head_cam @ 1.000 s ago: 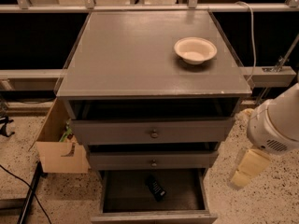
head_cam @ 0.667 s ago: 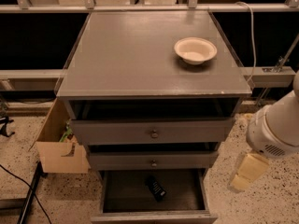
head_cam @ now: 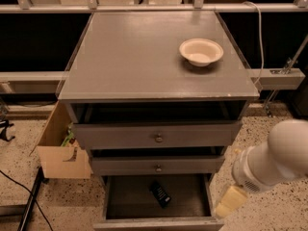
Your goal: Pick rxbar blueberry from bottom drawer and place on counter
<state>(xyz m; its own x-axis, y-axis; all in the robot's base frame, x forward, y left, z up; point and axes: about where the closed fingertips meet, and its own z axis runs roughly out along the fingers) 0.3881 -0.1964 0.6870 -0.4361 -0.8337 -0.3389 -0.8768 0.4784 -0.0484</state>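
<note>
counter (head_cam: 134, 57): broad grey top of the drawer cabinet, filling the upper middle of the frame; surface slightly scuffed.
bottom drawer (head_cam: 125, 196): lowest of three, pulled out toward the bottom edge of the frame; dark interior open to view.
upper drawers: top drawer (head_cam: 120, 136) and middle drawer (head_cam: 125, 166), each with a round knob, both a little way out, stepped above the bottom drawer.
arm (head_cam: 284, 158): white rounded housing at the lower right of the frame, right of the cabinet and clear of it.
cardboard box (head_cam: 60, 160): on the floor at the lower left, just beside the cabinet's left side, flap open.
bowl (head_cam: 201, 51): pale, upright, on the counter toward its right rear part.
gripper (head_cam: 230, 202): cream-coloured end below the arm housing, lower right, just outside the bottom drawer's right front corner, above the floor; spread or pressed together, cannot tell; nothing seen in it.
rxbar blueberry (head_cam: 160, 194): dark wrapper, lying flat on the bottom drawer floor, near centre, angled diagonally.
</note>
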